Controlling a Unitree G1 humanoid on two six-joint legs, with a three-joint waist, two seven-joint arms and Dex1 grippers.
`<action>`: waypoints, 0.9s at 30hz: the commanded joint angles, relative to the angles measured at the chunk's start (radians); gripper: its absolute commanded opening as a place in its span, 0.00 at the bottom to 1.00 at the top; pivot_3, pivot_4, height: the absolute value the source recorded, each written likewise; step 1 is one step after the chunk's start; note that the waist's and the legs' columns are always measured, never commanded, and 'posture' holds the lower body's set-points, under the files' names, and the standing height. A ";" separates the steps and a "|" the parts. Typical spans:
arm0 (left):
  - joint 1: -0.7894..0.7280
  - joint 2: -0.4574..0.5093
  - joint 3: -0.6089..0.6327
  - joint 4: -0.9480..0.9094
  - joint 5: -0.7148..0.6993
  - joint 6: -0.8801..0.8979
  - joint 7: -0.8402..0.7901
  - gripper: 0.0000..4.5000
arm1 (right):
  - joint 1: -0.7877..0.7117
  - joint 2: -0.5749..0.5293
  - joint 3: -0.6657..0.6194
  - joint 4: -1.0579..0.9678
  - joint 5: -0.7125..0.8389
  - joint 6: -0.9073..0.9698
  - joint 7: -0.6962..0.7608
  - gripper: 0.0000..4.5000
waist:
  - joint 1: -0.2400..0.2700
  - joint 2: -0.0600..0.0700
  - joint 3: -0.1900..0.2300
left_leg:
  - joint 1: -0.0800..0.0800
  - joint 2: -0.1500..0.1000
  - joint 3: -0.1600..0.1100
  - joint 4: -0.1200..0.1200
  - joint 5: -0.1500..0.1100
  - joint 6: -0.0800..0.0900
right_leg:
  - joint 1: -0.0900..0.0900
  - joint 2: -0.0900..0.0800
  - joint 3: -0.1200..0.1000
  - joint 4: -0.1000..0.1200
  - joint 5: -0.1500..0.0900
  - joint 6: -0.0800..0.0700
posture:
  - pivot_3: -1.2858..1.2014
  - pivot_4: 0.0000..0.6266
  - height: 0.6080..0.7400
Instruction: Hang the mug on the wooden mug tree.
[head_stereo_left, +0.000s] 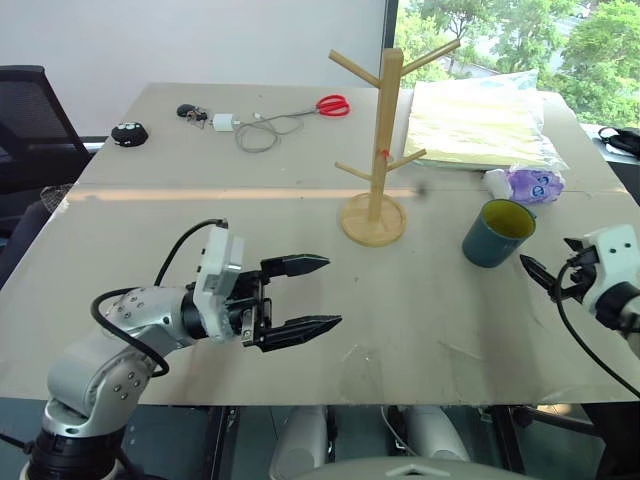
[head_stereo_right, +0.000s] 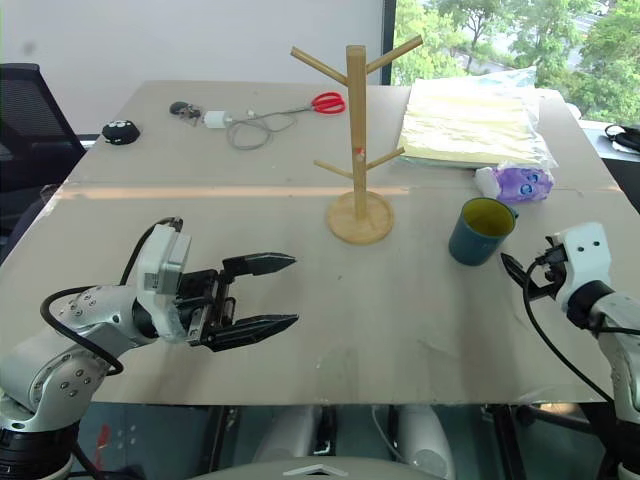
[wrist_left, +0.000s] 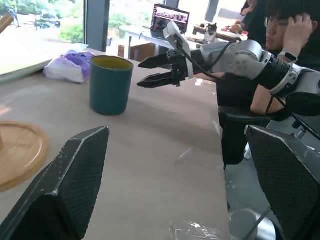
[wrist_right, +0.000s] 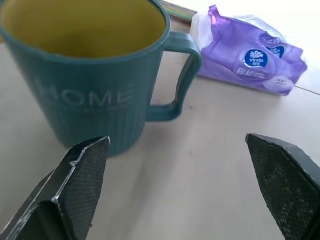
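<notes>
The dark teal mug (head_stereo_left: 497, 233) with a yellow inside stands upright on the table, its handle turned toward the purple pack. The word HOME shows on its side (wrist_right: 82, 95). The wooden mug tree (head_stereo_left: 382, 150) stands on its round base to the mug's left, its pegs bare. My right gripper (head_stereo_left: 537, 272) hovers open just off the mug's near right side, pointing at it, with nothing between its fingers; it is seen again as the right gripper (wrist_left: 139, 75). My left gripper (head_stereo_left: 330, 292) is open and empty over the table's near left, pointing right toward the mug.
A purple tissue pack (head_stereo_left: 535, 183) lies right behind the mug. A plastic-wrapped yellow pad (head_stereo_left: 480, 120) sits at the back right. Red scissors (head_stereo_left: 333, 104), a white charger with cable (head_stereo_left: 255, 130) and a black object (head_stereo_left: 129, 132) lie at the back. A person (wrist_left: 280, 30) sits beyond the table's right edge.
</notes>
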 joint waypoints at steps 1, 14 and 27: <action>0.062 -0.007 0.036 -0.066 -0.026 -0.028 -0.004 1.00 | -0.063 0.009 0.021 0.030 -0.017 -0.024 -0.022 0.98 | -0.004 0.000 0.000 | 0.000 0.000 0.001 0.000 0.000 0.000 | 0.000 0.000 0.001 0.000 0.000 0.000 | 0.52 0.24 1.00; 0.205 -0.011 0.062 -0.291 -0.067 -0.036 0.149 1.00 | -0.151 0.013 0.046 0.098 -0.035 -0.053 -0.020 0.70 | -0.001 0.000 0.000 | 0.000 0.000 0.002 0.000 0.000 0.000 | 0.000 0.000 0.003 0.000 0.000 0.000 | 0.52 0.24 1.00; 0.230 0.020 0.145 -0.242 -0.101 -0.060 0.123 1.00 | -0.321 0.024 0.137 0.282 -0.116 -0.117 -0.019 0.70 | -0.004 0.001 0.000 | 0.001 0.000 0.002 0.000 0.000 0.000 | 0.000 0.001 0.003 0.000 0.000 0.000 | 0.52 0.24 1.00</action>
